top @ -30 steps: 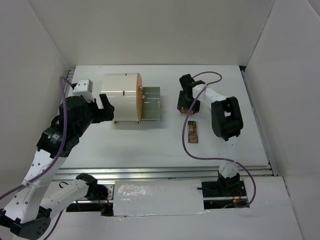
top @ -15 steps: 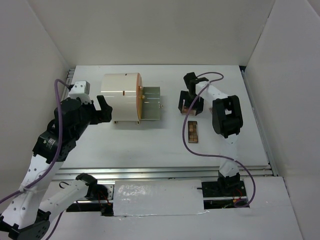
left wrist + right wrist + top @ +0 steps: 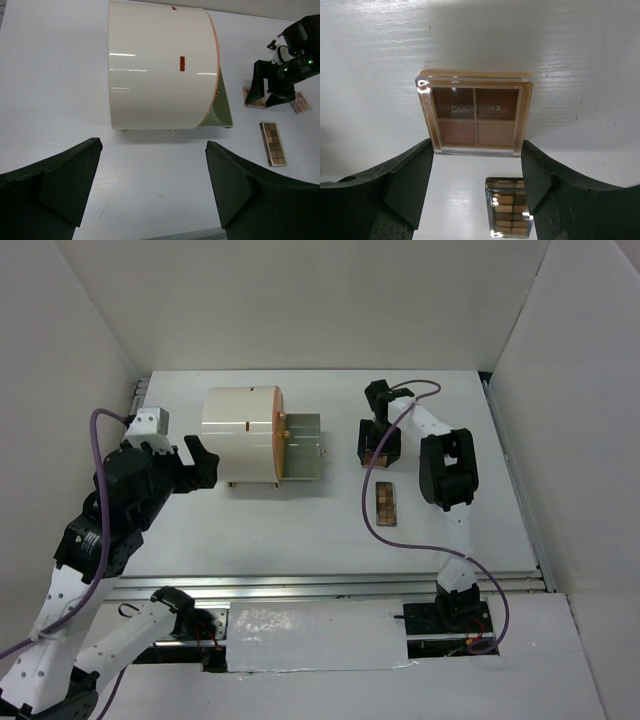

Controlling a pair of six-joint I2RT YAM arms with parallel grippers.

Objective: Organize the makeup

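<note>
Our right end effector [image 3: 376, 448] has stayed in place and now sits spread open astride the square eyeshadow compact [image 3: 475, 117]. We judge a grasp comes next.

a cream cylindrical box [image 3: 240, 435] is lying on its side toward the back left of the white desk [image 3: 300, 530], its curved wall facing up. its orange end [image 3: 278, 435] is facing right, and a pale green drawer [image 3: 302, 448] is sticking out from that end. in the left wrist view a small orange mark [image 3: 182, 62] is showing on the curved wall, and little feet [image 3: 122, 130] are peeking out under its near edge. plain white walls [image 3: 300, 300] are enclosing the desk at the back and both sides. a metal rail [image 3: 320, 583] is running along the near edge, with a crinkled white strip [image 3: 315, 635] lying just in front of it.
</note>
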